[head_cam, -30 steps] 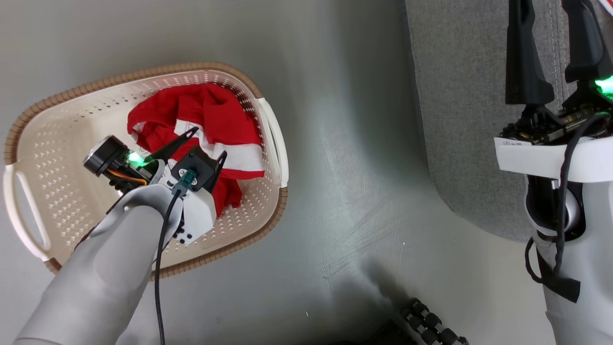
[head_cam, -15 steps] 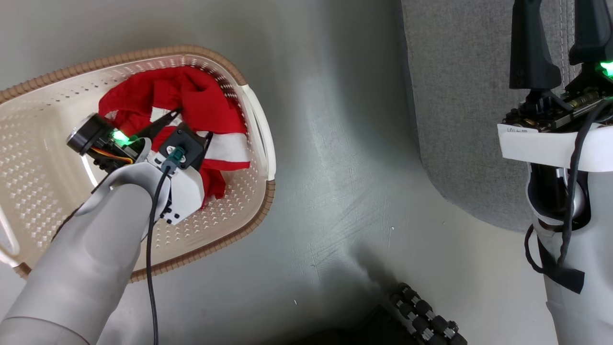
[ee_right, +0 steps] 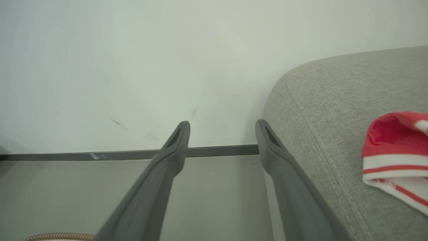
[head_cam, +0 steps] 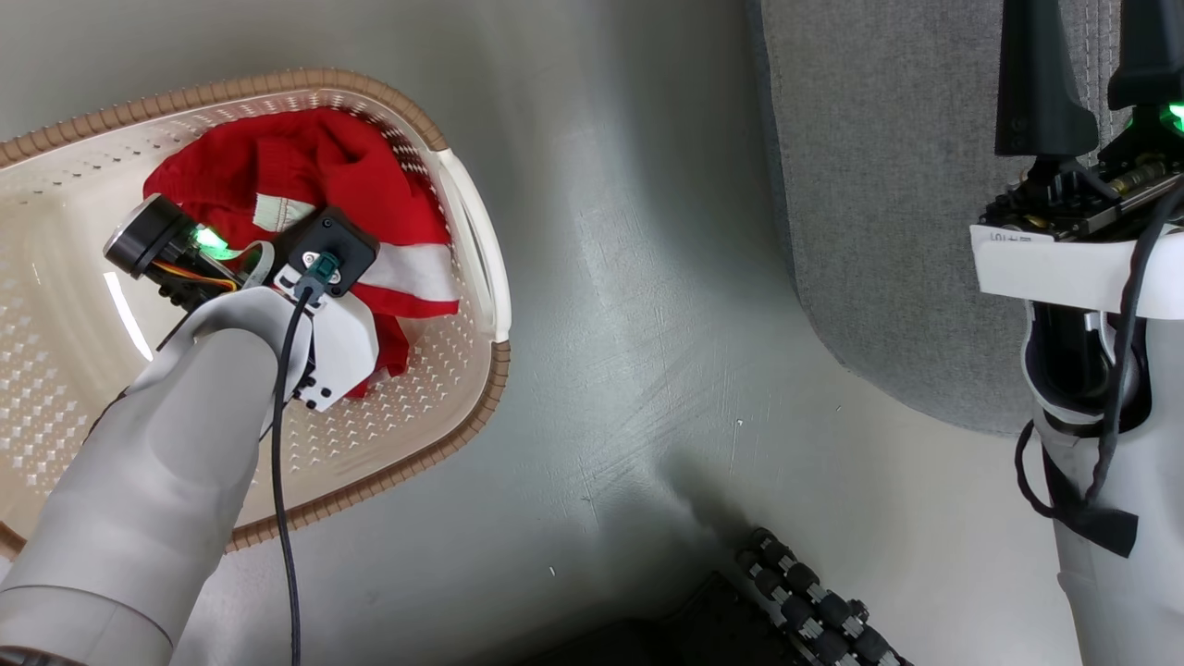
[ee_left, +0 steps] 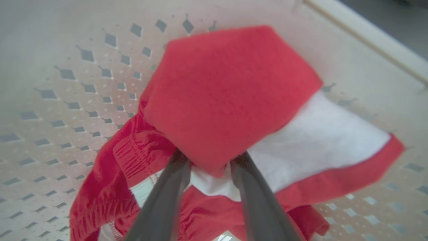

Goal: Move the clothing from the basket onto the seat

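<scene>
Red clothing [head_cam: 356, 185] in cream basket [head_cam: 435, 370], left claw [ee_left: 210, 160] tips under fold

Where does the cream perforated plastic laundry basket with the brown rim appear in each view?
Head view: cream perforated plastic laundry basket at left, cut off by the frame edge.
Left wrist view: its perforated wall lies behind the red clothing.
Right wrist view: a sliver of its brown rim at the bottom-left edge.
Shared landmark: the brown rim, also in the head view.
</scene>
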Controlling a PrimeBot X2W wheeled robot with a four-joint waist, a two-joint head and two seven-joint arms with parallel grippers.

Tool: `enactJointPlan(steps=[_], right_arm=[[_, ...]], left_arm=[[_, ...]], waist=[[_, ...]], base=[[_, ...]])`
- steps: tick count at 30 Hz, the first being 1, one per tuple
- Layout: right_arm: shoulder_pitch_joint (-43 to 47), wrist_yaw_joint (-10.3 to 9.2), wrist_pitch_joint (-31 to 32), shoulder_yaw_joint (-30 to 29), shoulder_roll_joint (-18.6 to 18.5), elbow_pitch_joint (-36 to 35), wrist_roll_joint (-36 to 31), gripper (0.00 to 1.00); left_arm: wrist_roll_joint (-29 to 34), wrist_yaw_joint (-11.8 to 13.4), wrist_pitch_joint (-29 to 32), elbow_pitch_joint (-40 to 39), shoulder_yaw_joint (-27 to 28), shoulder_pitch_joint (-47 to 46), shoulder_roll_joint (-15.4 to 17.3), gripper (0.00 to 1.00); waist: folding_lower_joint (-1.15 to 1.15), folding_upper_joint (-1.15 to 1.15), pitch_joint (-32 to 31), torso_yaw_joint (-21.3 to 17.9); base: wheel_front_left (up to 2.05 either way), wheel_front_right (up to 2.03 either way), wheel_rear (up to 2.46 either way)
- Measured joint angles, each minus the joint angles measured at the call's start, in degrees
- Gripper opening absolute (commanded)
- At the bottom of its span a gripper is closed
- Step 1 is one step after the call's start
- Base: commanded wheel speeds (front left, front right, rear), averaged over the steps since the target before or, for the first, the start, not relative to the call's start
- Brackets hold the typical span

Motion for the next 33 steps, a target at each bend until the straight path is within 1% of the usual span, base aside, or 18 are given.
enactJointPlan(steps=[15,23,33], right_arm=[[-1.24,0.0,-0.23,-1.97,0.0,1.05,0.14,1.0],[-2.15,0.0,-0.23,-3.49,-0.01,2.13,-0.18,1.0],[-1.67,0.0,-0.23,-6.14,0.0,5.13,-1.43,1.0]], left_arm=[[-0.88,0.04,-4.95,0.87,1.07,-0.02,-0.4,0.0],[-3.27,0.82,-6.81,-0.71,2.71,0.57,-1.41,0.0],[-6.86,2.9,-8.1,-5.47,6.02,4.59,-2.52,0.0]], waist=[[0.0,0.0,-0.9,1.61],[0.0,0.0,-2.41,2.89],[0.0,0.0,-5.8,4.7]], base=[[0.0,0.0,0.0],[0.0,0.0,0.0],[0.0,0.0,0.0]])
